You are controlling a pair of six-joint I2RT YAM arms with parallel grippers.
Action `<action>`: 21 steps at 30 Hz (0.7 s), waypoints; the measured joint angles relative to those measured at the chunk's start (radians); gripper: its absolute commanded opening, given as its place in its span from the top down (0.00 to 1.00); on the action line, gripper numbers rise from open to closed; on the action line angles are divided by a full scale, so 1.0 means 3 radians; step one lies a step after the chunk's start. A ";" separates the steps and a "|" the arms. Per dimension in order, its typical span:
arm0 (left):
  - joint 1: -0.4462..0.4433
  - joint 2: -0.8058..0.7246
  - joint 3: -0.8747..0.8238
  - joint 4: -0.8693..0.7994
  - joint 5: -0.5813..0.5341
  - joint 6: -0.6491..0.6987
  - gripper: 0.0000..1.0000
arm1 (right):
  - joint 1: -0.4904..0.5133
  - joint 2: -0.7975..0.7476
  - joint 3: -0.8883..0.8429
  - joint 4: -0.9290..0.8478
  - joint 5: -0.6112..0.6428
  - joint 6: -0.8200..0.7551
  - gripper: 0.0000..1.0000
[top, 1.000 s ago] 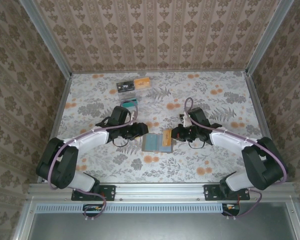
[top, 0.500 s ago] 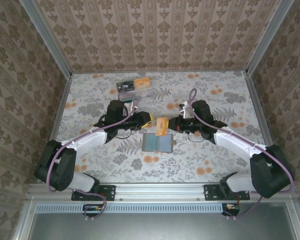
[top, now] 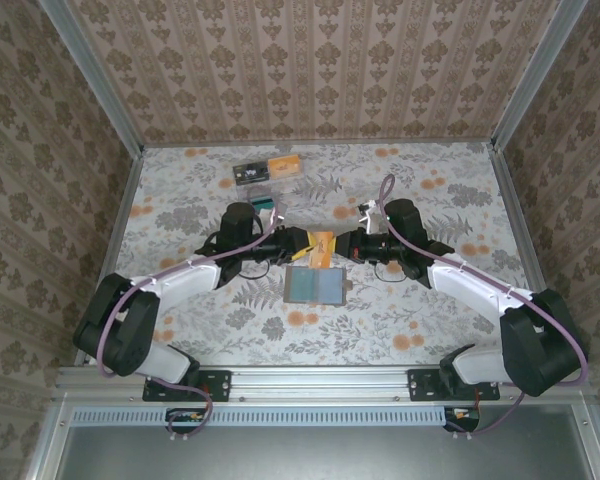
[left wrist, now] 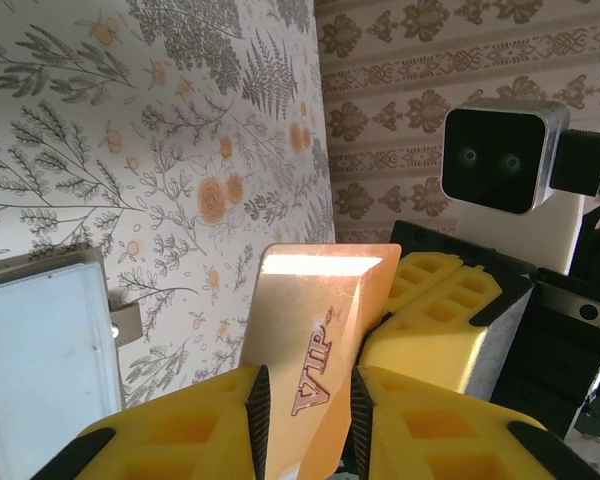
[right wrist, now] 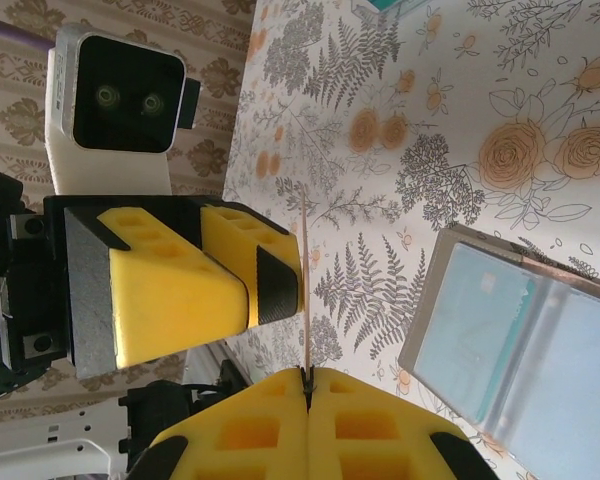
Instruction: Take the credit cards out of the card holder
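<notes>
The card holder point(top: 315, 285) lies open and flat on the flowered table, its bluish pocket faces up point(right wrist: 510, 340) point(left wrist: 40, 340). Just above its far edge, an orange-gold credit card point(top: 323, 246) marked VIP point(left wrist: 320, 330) hangs between both grippers. My right gripper point(top: 338, 245) is shut on the card's edge point(right wrist: 306, 378); in the right wrist view the card point(right wrist: 306, 290) stands edge-on. My left gripper point(top: 305, 242) straddles the card's other end point(left wrist: 305, 385), its jaws narrow and the pads close beside the card. Whether they press on it is unclear.
At the far side of the table lie a dark card point(top: 248, 172), an orange card point(top: 285, 165) and a teal card point(top: 260, 207). Papered walls with metal rails close in the table's left, right and back.
My right gripper pulled the orange-gold card off the holder's right side and lifted it toward the back. My left gripper swung in to meet it and narrowed its jaws around the card.
</notes>
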 measured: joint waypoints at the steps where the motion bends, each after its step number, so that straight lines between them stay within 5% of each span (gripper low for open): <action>1: 0.0000 0.0009 0.0000 0.0006 0.0008 -0.0010 0.70 | 0.0000 0.0000 0.0000 0.0001 0.0000 0.0008 1.00; 21: 0.0028 -0.0067 -0.0065 -0.0156 -0.0058 0.0043 0.72 | -0.0028 0.0017 -0.0001 0.0170 -0.0074 0.0098 1.00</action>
